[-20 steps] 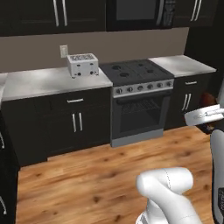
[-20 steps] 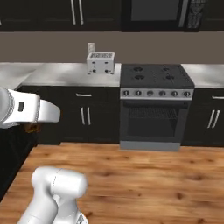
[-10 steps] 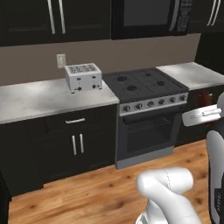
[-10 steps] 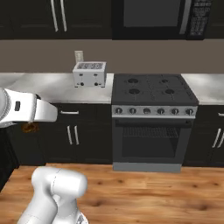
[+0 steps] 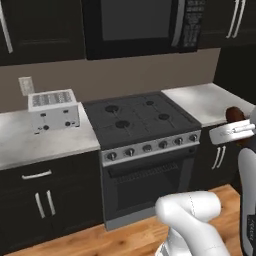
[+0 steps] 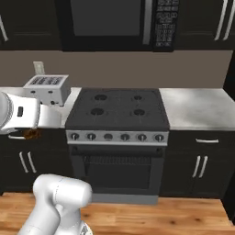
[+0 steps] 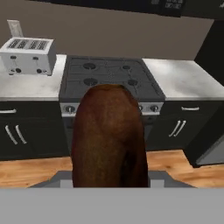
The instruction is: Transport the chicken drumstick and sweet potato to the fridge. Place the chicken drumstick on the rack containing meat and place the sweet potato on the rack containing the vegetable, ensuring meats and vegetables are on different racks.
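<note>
While driving along the kitchen run, carrying the sweet potato (image 7: 108, 135) in front of the hand camera – dark reddish-brown, oblong, standing upright against the far stove (image 7: 107, 76). Gripping it, by the look of things: fingers hidden behind the lump itself, yet the potato sitting squarely where they rise, well clear of any counter. Seeing the same potato poking out past the white hand (image 5: 232, 134) at the right edge of the left base view, as a dark rounded end (image 5: 235, 114).

Noting what has shifted over the last second: whole scene sliding and growing in both base views, stove now nearer and more central, toaster (image 5: 52, 109) drawn closer on its left. Reading that as the base moving, not the things – toaster, stove and microwave (image 5: 140, 25) keeping their places relative to one another. Arm pose and load looking unchanged. Judging this as the transit leg for the vegetable, with the placing on a fridge rack not yet begun.

Passing, on the far side, the grey counter (image 5: 35, 145) left of the stove and another stretch (image 6: 197, 108) to its right, dark cabinets below, wood floor (image 6: 183, 215) near. Nothing lying on the floor ahead; cabinet fronts and the oven door being the surfaces to keep the base and the outstretched hand away from.
</note>
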